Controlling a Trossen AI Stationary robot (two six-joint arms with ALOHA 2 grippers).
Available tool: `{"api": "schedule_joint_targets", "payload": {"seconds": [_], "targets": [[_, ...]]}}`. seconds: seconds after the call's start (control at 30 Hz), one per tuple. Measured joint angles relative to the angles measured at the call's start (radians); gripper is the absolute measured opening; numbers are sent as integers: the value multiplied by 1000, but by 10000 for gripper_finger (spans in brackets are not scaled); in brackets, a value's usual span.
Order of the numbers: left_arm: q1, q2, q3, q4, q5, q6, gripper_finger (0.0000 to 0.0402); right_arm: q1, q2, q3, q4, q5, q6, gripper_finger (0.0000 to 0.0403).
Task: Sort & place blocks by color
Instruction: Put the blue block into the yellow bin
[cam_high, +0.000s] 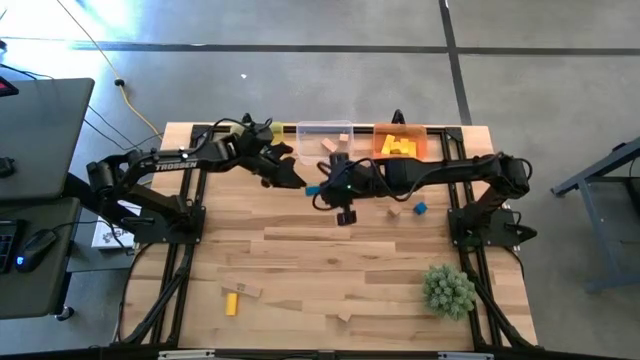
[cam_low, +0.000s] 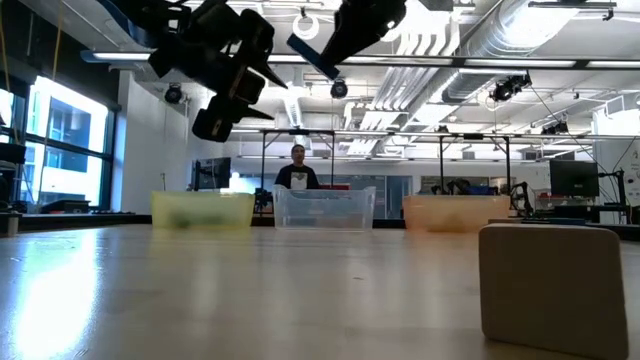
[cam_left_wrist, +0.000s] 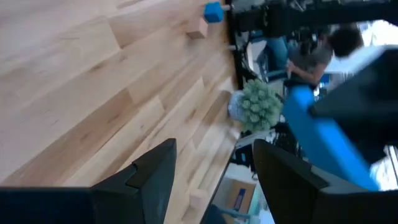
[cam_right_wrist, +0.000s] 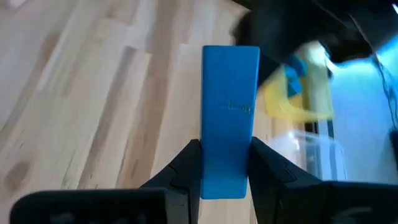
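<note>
My right gripper (cam_right_wrist: 227, 171) is shut on a blue bar block (cam_right_wrist: 230, 106) high above the table's far middle; the bar also shows in the high view (cam_high: 311, 190) and the low view (cam_low: 311, 56). My left gripper (cam_left_wrist: 214, 180) hangs open just left of it (cam_high: 290, 172), with nothing between its fingers. A blue cube (cam_high: 420, 208) and a tan block (cam_high: 395, 211) lie on the table to the right. A yellow block (cam_high: 232, 303) and a tan one (cam_high: 246, 290) lie near the front left, and another tan block (cam_high: 345, 316) near the front middle. My right gripper pinches the blue bar between its two fingers (cam_right_wrist: 186, 171), on the two long sides near one end (cam_right_wrist: 227, 180). The bar's other end (cam_right_wrist: 231, 59) sticks out beyond the fingertips. The fingers slant down from the table's right side. The bar is lifted clear and tilted.
Three bins stand along the far edge: yellow (cam_low: 202, 208), clear (cam_high: 324, 140) and orange (cam_high: 400, 143). A spiky green plant ball (cam_high: 448, 290) sits at the front right. A person (cam_low: 297, 170) stands behind the bins. A tan block (cam_low: 552, 285) looms close in the low view.
</note>
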Motion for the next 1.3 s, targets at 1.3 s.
{"api": "schedule_joint_targets", "payload": {"seconds": [1.3], "targets": [[-223, 0, 0, 161, -385, -219, 204, -33, 69, -4, -86, -10, 14, 76]]}}
